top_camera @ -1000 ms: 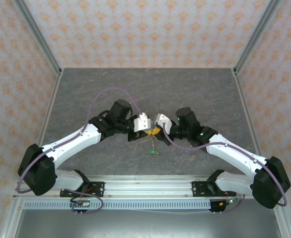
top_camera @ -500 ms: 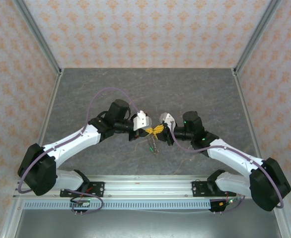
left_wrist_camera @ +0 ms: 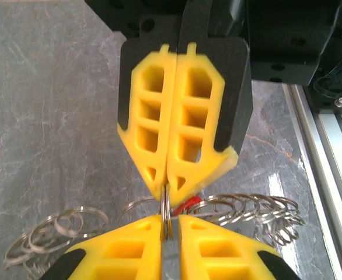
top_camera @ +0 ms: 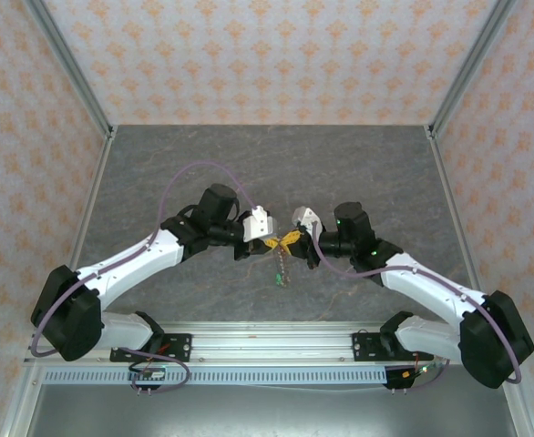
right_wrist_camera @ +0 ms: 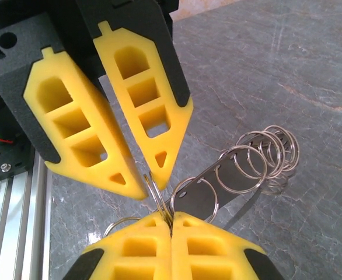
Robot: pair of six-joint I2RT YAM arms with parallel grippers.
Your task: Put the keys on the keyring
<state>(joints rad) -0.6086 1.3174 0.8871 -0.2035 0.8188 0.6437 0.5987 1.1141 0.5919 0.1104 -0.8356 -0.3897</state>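
Observation:
Both grippers meet tip to tip above the table's middle. A thin silvery split ring (left_wrist_camera: pixel 166 209) stands between them. My right gripper (right_wrist_camera: pixel 172 217) is shut on this ring (right_wrist_camera: pixel 159 204). The left gripper (left_wrist_camera: pixel 170 219) has its jaws slightly apart, wider than the ring that passes between them. The keyring (top_camera: pixel 281 264), a chain of silvery rings, hangs below the fingertips and carries a small green tag (top_camera: pixel 276 280). Several of its rings (right_wrist_camera: pixel 264 154) run along a flat grey strip (right_wrist_camera: pixel 229 178). A bit of red (left_wrist_camera: pixel 188 205) shows behind the ring; no key metal can be made out.
The grey stone-patterned table (top_camera: pixel 340 164) lies under the hanging chain. An aluminium rail (top_camera: pixel 276 337) with the arm bases runs along the near edge. Patterned walls and metal posts (top_camera: pixel 76 73) close in the sides and back.
The two grippers have drawn slightly apart since a second ago. My right gripper has closed on the ring and the left jaws have eased apart. The chain hangs straighter.

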